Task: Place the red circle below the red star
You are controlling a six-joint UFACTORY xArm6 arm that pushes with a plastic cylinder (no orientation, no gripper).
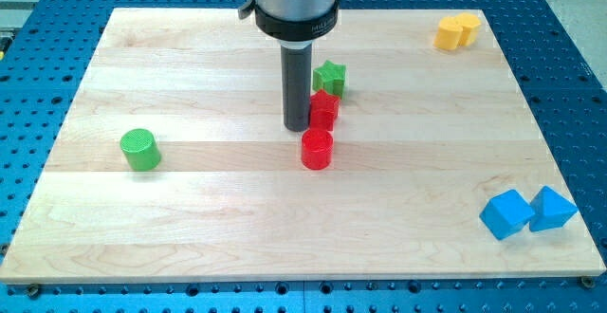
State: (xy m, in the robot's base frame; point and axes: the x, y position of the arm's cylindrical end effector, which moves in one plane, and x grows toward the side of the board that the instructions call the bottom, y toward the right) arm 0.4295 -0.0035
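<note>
The red circle [317, 149] is a short red cylinder near the board's middle. The red star [324, 110] sits just above it, almost touching. A green star [330, 78] lies just above the red star. My tip [297, 127] is at the end of the dark rod, close to the left of the red star and just above-left of the red circle. I cannot tell whether it touches either block.
A green cylinder [140, 149] stands at the view's left. Two yellow blocks [457, 30] lie at the top right. Two blue blocks [527, 211] lie at the bottom right. The wooden board [190, 228] rests on a blue perforated table.
</note>
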